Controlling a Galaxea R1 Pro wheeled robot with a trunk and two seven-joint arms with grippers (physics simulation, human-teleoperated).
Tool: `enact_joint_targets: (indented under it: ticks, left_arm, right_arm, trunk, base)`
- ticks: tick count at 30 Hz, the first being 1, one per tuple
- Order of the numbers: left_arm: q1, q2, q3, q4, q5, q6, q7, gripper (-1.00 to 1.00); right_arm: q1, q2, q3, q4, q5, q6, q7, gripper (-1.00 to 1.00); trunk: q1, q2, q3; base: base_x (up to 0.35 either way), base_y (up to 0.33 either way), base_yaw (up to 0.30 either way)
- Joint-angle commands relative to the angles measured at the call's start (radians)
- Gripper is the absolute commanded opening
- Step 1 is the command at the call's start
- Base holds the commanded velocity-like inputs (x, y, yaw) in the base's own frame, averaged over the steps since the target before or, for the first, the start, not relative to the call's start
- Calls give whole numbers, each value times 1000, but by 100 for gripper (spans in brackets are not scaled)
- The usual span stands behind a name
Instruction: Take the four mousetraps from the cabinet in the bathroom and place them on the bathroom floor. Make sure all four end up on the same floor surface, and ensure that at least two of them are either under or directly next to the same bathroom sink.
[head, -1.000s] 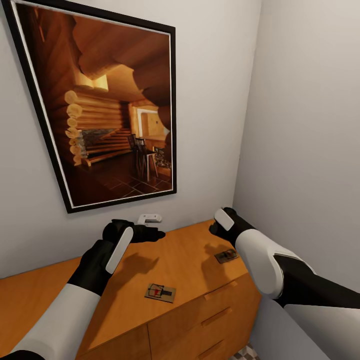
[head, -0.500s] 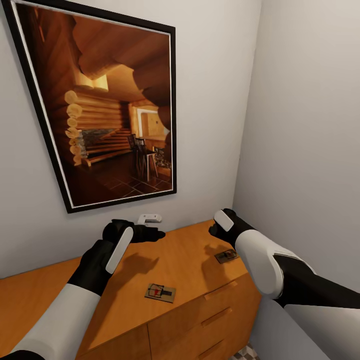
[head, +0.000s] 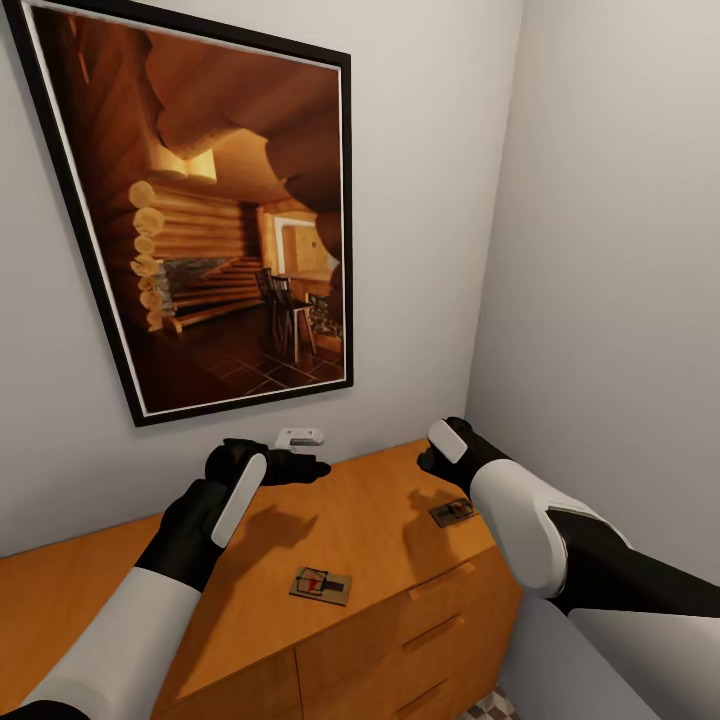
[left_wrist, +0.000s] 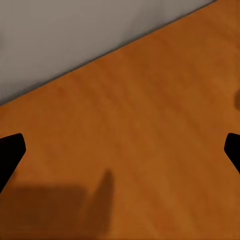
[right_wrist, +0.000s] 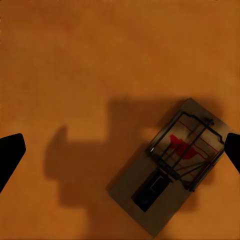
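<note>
Two traps: both mousetraps lie flat on top of the cabinet (head: 380, 520), lower half of head view, well apart from each other.
Trap 1: centre mousetrap (head: 322, 586), lower centre of frame, near cabinet's front edge. Long axis runs roughly left-right in frame, tilted slightly down to the right; red mark + wire toward its left end.
Trap 2: right mousetrap (head: 452, 512) (right_wrist: 173, 162), right of centre, partly behind the right forearm, close to cabinet's right front corner. In head view long axis runs lower left to upper right. In right wrist view it's diagonal, lower centre to right edge; wire frame + red mark at upper-right end, dark tab at lower-left end, in shadow.
L gripper: left gripper (head: 300, 466) (left_wrist: 120, 150) above cabinet top, left of centre, near the wall. Wrist view has fingertips at far left + far right edges w/ bare wood between, so spread wide, holding nothing.
R gripper: right gripper (head: 437, 462) (right_wrist: 120, 152) above trap 2, not touching it. Fingertips at both side edges of wrist view, spread wide, empty.
Cabinet: orange-brown, drawer fronts w/ bar handles at lower right.
Wall: framed picture (head: 215, 215) of a log interior, upper left; small white piece just under it is part of left gripper.
Floor: bit of patterned bathroom floor (head: 492, 708) at bottom edge.
</note>
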Motion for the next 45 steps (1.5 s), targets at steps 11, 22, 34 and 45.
enact_joint_targets:
  ticks: [11,22,34,45]
  left_arm:
    - [-1,0,-1,-1,8,3,7,100]
    - [-1,0,0,-2,7,4,7,100]
    - [-1,8,7,-20,8,-5,7,100]
    - [-1,8,4,-79,9,-2,7,100]
  right_arm:
    - [-1,-4,-1,-4,9,13,-3,100]
    - [-1,-13,0,-4,7,16,24,100]
    - [5,-2,15,5,41,17,20,100]
    - [3,-5,26,7,104,14,10,100]
  trunk:
    - [0,-1,-1]
    - [0,-1,-1]
    - [0,-1,-1]
    - [0,-1,-1]
  base:
    - [0,0,0]
    - [0,0,0]
    - [0,0,0]
    - [0,0,0]
